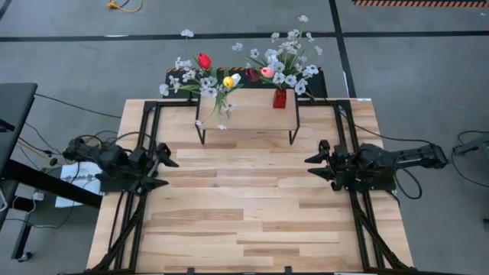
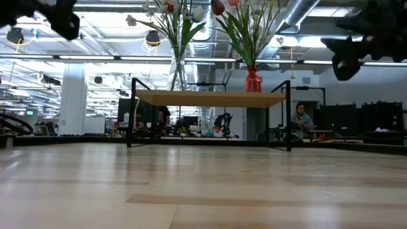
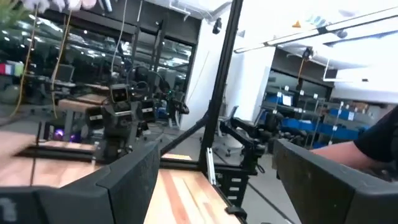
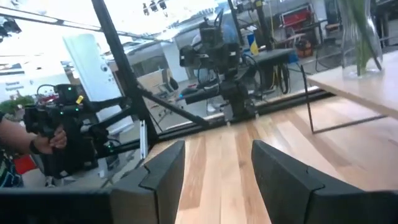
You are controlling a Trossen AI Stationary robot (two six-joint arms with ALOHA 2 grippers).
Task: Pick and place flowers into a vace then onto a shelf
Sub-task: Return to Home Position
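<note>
**2 vases on the shelf, both grippers open and empty**

From above, the transparent vase (image 2: 176,71) is lost under its blossoms and shows clearly in the low view. There the flowers (image 1: 229,76) are cut off at the top edge, and both arms are dark shapes cropped in the upper corners. Print on a white sheet (image 1: 71,186) beside the left arm is too small to read.

The left gripper (image 1: 170,173) hangs over the table's (image 1: 244,229) left side with its jaws spread wide, holding nothing. The right gripper (image 1: 309,166) is over the right side, jaws also apart and empty.

The shelf (image 1: 246,114) stands at the table's far edge. On it, the red vase (image 1: 280,98) is to the right of the transparent vase, each holding flowers.
</note>
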